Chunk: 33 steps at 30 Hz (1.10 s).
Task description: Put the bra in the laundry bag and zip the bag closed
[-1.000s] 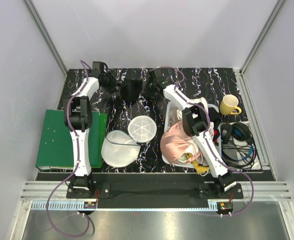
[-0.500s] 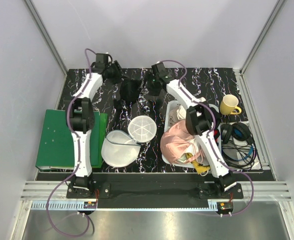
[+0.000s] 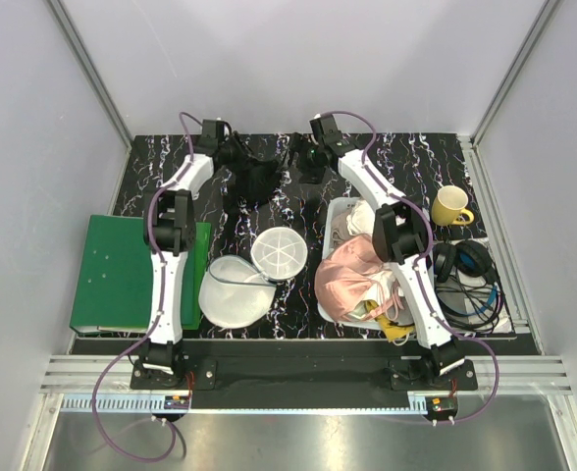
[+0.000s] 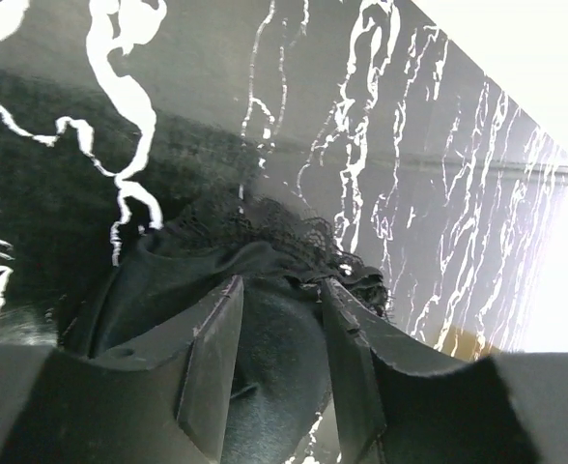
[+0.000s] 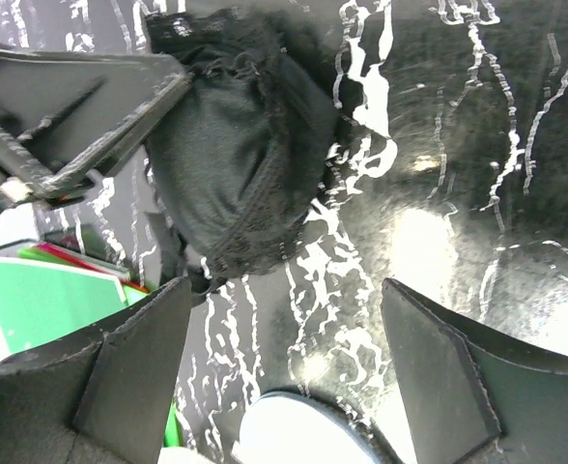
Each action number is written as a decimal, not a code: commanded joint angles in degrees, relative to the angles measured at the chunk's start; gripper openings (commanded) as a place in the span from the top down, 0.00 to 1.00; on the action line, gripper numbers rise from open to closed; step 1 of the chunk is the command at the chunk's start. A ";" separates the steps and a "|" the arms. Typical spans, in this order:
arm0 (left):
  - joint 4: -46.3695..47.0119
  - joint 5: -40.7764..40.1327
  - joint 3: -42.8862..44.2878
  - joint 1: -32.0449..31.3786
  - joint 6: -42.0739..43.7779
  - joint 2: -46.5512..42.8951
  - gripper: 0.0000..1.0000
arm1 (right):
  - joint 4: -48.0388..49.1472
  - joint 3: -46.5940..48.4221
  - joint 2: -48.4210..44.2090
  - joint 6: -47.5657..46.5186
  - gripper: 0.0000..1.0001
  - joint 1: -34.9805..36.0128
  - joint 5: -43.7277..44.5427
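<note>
— Where is the bra point(image 3: 254, 179)?
— At the far end of the counter point(image 3: 426, 162), between the tips of the two arms. It is well apart from the laundry bag point(image 3: 232, 294). It shows as a black bundle with a lace edge.
— Does anything have hold of it?
— No. The left pincer's wrist view shows both fingers part open with black fabric loose between them and lace spilling past the tips.
— And the right pincer point(image 5: 284, 290)?
— It is spread wide with nothing between its fingers. It hangs just beside the bra, on the bra's right. Its own camera looks across at a cup of the bra and at the left pincer on the other side.
— Is the bra off the counter?
— No. From above it sits over the dark marbled top, and no gap shows.
— What about the bag?
— It is white mesh, on the near middle of the counter between the arms. Its round ribbed panel point(image 3: 280, 253) sits at the bag's far right edge, not over it.
— What's around it?
— A green folder point(image 3: 112, 275) lies to the left. On the right is a white basket point(image 3: 334, 206) with a pink garment point(image 3: 347, 285). Beyond that are a yellow mug point(image 3: 450, 206) and headphones point(image 3: 470, 260).
</note>
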 commanded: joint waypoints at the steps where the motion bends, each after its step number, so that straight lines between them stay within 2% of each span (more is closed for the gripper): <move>1: 0.16 0.60 -6.37 0.52 0.76 -3.50 0.57 | 0.12 1.24 -3.90 -0.52 0.12 -0.03 -3.54; 6: -0.37 2.09 -19.28 1.22 4.18 -10.53 0.59 | 0.12 4.76 -0.13 0.27 0.05 -0.03 -8.99; 10: -1.78 1.92 -24.14 2.01 7.44 -14.92 0.60 | 0.21 6.52 2.16 0.80 0.03 0.05 -14.09; 14: -2.74 3.15 -25.02 3.07 8.85 -17.92 0.59 | 0.21 4.68 2.52 1.07 0.02 0.67 -15.77; 20: -3.45 6.75 -23.97 3.33 8.41 -20.64 0.43 | 0.38 -1.56 0.94 1.42 0.01 2.34 -16.91; 24: -4.59 6.67 -24.05 3.69 9.20 -23.89 0.39 | 0.47 -2.01 1.55 1.94 0.01 3.30 -18.31; 29: -6.17 4.03 -26.51 4.47 11.22 -26.01 0.40 | 1.09 -0.25 4.00 3.26 0.01 4.36 -18.93; 33: -7.93 3.94 -27.39 5.35 11.40 -24.69 0.46 | 1.44 -0.16 5.33 4.76 0.01 5.15 -18.50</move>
